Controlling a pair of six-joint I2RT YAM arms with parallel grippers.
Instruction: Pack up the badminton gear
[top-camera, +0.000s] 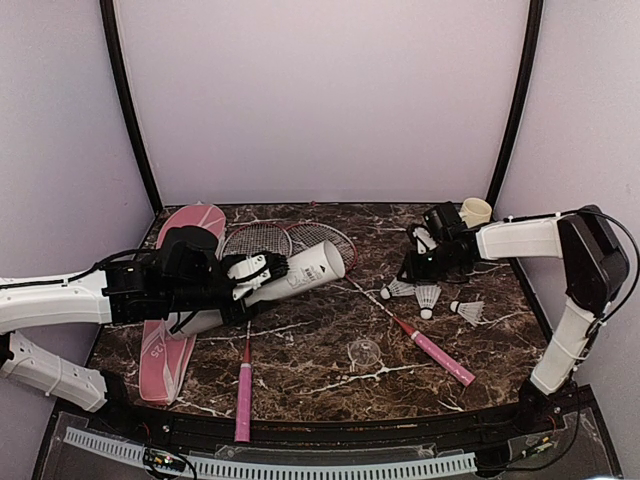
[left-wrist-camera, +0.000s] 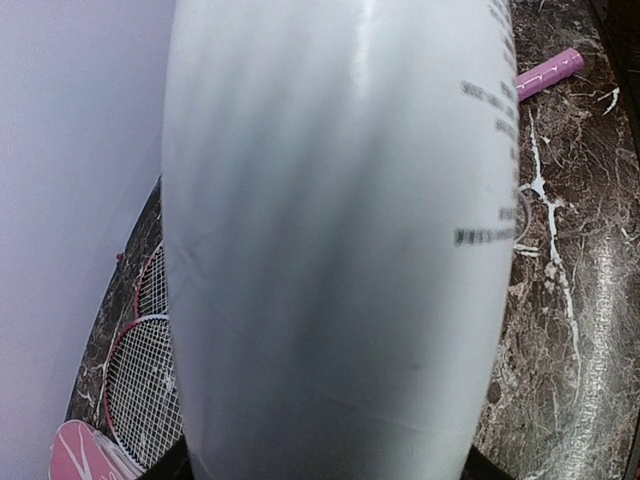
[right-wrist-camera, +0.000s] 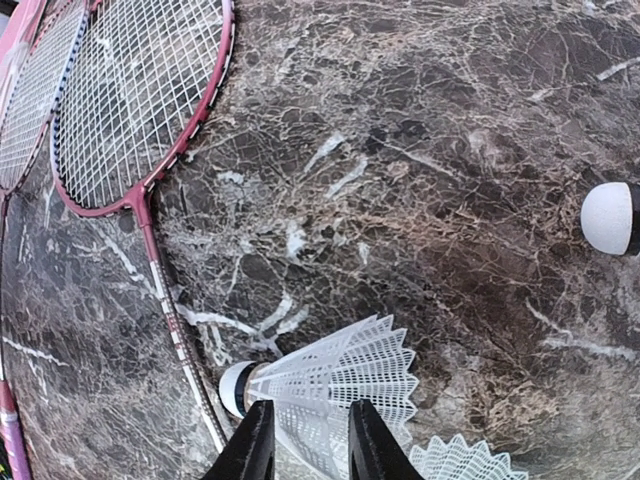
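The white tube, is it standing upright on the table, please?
No; the left hand grips the white tube, which lies nearly horizontal.

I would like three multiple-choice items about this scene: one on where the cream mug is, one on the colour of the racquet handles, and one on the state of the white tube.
1. Where is the cream mug?
A. At the far right corner of the table
B. At the near left corner
C. In the middle

2. Which colour are the two racquet handles?
A. Blue
B. Pink
C. Black

3. In which state is the white tube?
A. Standing upright, untouched
B. Lying flat, untouched
C. Held sideways by the left hand

Answers:
1 A: the mug stands at the far right, near the back wall.
2 B: both handles are plainly pink.
3 C: the left hand is closed around the tube, which fills its wrist view.
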